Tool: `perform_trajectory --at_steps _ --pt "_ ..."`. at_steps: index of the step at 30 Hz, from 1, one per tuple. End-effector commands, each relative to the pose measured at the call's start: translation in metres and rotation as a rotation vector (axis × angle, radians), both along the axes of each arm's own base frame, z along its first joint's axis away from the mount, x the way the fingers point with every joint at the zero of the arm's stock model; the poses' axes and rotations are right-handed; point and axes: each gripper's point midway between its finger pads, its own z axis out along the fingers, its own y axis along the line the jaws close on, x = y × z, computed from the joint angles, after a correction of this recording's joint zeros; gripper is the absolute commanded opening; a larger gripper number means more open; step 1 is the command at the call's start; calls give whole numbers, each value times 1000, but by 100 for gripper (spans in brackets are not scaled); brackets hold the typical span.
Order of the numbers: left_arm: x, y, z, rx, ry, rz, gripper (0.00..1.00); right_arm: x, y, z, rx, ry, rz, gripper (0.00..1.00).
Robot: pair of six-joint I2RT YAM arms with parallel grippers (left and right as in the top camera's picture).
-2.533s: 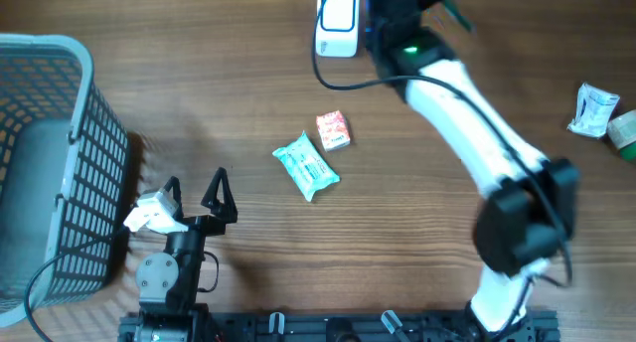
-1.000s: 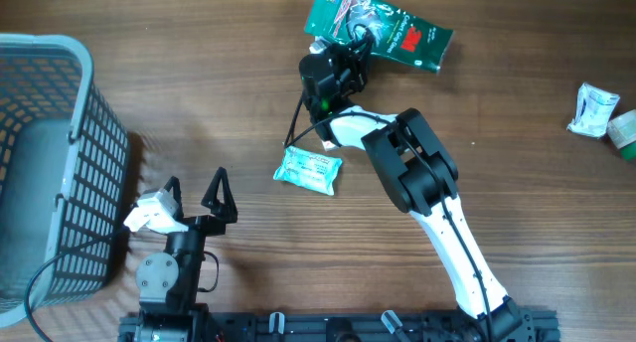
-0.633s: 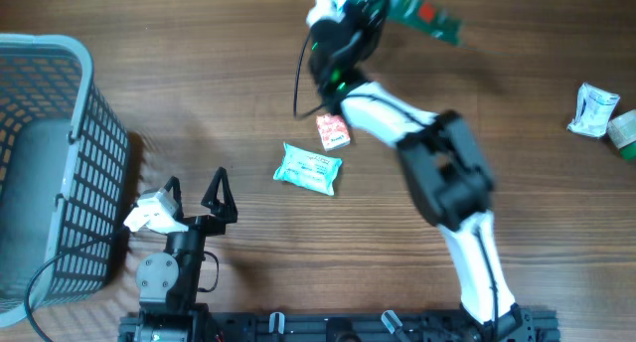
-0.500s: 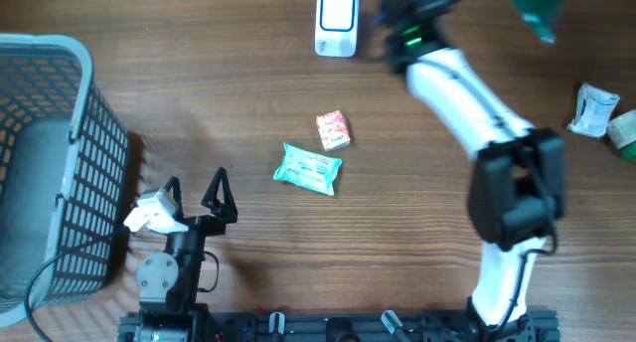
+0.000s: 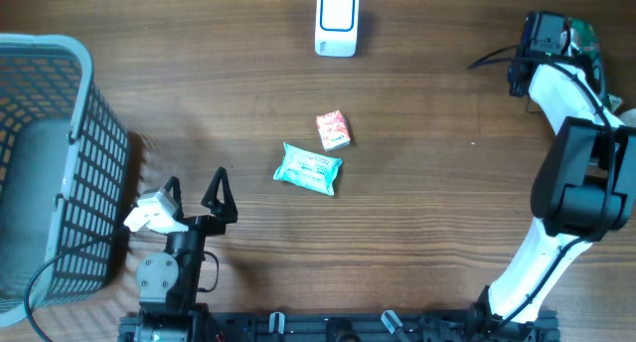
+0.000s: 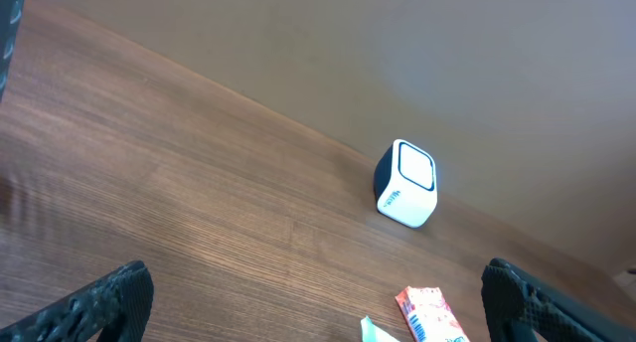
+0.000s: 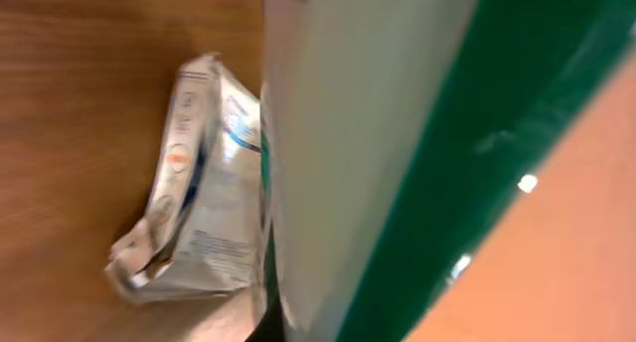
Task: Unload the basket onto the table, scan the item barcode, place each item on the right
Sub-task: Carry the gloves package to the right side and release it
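Overhead view. Right gripper (image 5: 568, 32) is at the far right edge of the brown wood-grain table (image 5: 447, 203), clenched on a flat green foil packet (image 5: 584, 39), of which only a sliver shows past the wrist. The white box-shaped barcode scanner (image 5: 336, 22) stands at top centre, well apart from the packet. This gap is the main risk: the code cannot be read from there, and which way the barcode faces cannot be told. A small red packet (image 5: 333, 130) and a teal wrapped packet (image 5: 309, 169) lie mid-table. The grey plastic mesh basket (image 5: 40, 163) is on the left.

Left wrist view. Left gripper (image 6: 316, 282) is released, with its jaws spread wide and empty. It faces the scanner (image 6: 407, 183) and the red packet (image 6: 427, 317).

Right wrist view. The green packet (image 7: 497, 133) fills the frame, its pale face turned toward the lens. A crumpled white wrapper (image 7: 194, 203) lies on the table just beside it. A low pass could snag or drag that wrapper, and a pinch on thin film may slip or fold during a fast swing.
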Motion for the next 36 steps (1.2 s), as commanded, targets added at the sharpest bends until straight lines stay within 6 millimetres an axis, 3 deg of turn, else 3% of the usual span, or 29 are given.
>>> perform_trajectory --at_steps 1,3,5,8,10,15,19,24,25,26,27,28,31,33,34,35,36 --pt "0 -1 -2 15 0 -9 100 17 30 37 36 -180 37 4" --pt "0 -1 -2 15 0 -8 100 23 56 67 35 -234 96 4" --pt "0 -1 -2 15 0 -9 100 28 85 81 39 -236 165 5" --pt "0 -1 -2 15 0 -8 100 36 134 65 109 -169 290 4" --pt "0 -1 -2 15 0 -9 100 37 153 48 213 -154 329 4" --pt "0 -1 -2 15 0 -8 100 30 133 -8 272 -63 246 4" --pt "0 -1 -2 15 0 -8 100 17 92 -49 213 42 148 4" --pt "0 -1 -2 15 0 -8 100 -22 16 -56 235 -70 -126 7" --pt "0 -1 -2 15 0 -9 100 -32 4 -56 238 -96 -184 12" --pt "0 -1 -2 15 0 -9 100 -39 -4 -59 260 -100 -217 34" --pt "0 -1 -2 15 0 -8 100 -42 -5 -65 315 -97 -224 76" --pt "0 -1 -2 15 0 -8 100 -38 0 -65 376 -111 -213 100" --pt "0 -1 -2 15 0 -8 100 -9 31 -40 519 -193 -118 100" --pt "0 -1 -2 15 0 -8 100 14 64 -5 625 -262 -23 100" --pt "0 -1 -2 15 0 -8 100 28 94 27 715 -332 50 100" --pt "0 -1 -2 15 0 -8 100 32 118 43 800 -365 99 100" --pt "0 -1 -2 15 0 -8 100 34 170 62 1000 -375 211 100"
